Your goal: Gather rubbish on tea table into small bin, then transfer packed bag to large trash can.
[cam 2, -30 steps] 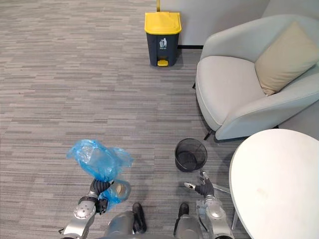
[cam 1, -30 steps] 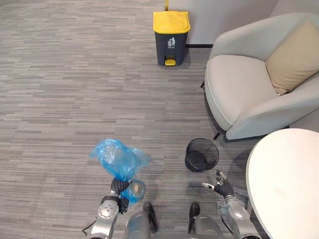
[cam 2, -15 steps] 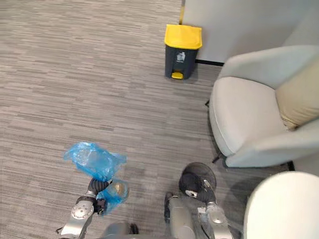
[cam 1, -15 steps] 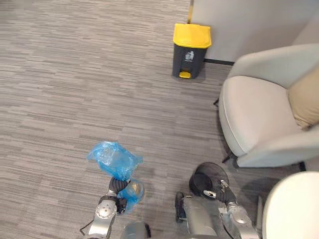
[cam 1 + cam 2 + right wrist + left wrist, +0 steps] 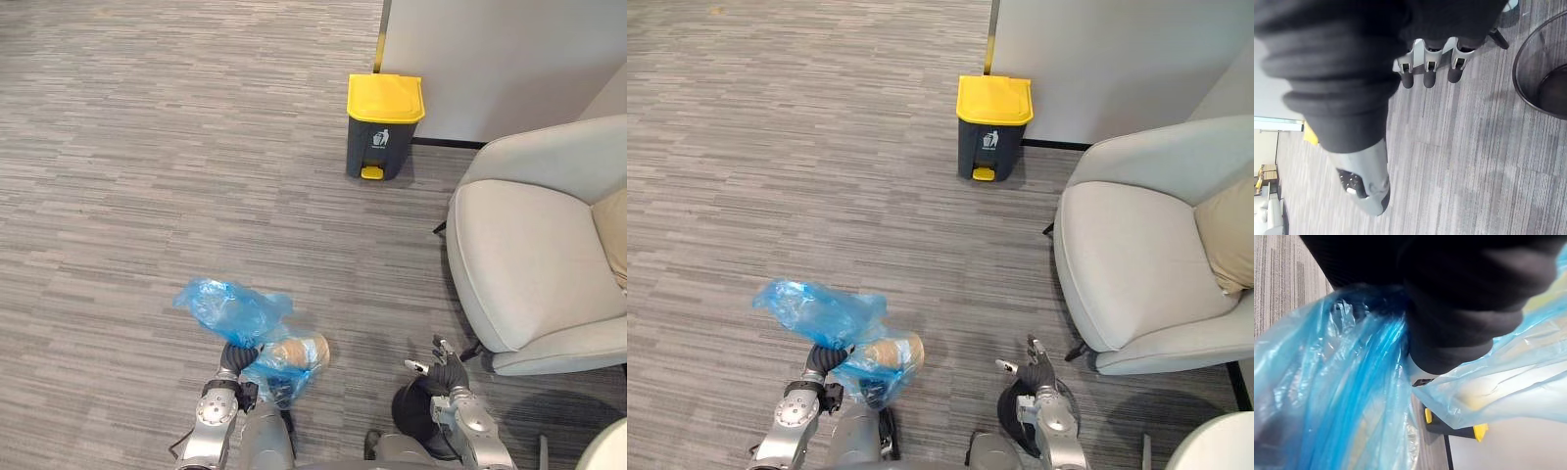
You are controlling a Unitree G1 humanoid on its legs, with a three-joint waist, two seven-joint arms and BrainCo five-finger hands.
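Overhead, left eye view: left hand (image 5: 235, 360), curled tight round the gathered neck of a translucent blue plastic bag (image 5: 233, 308), held above grey striped carpet (image 5: 147, 147). The bag's lower bulge shows something tan. A dark grey pedal bin with yellow lid (image 5: 384, 125) stands well apart by the wall, lid down. Pale grey armchair (image 5: 529, 255) at right. The right hand (image 5: 443, 372) is over a black wire-mesh basket (image 5: 409, 419).

Left wrist view: blue plastic bunched against the hand's dark cover.

Right wrist view: fingers (image 5: 1427, 68) relaxed, thumb (image 5: 1367, 186) apart, nothing held, basket near.

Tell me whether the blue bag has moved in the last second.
Yes: the blue bag, level with the wire bin before, is now ahead of it.
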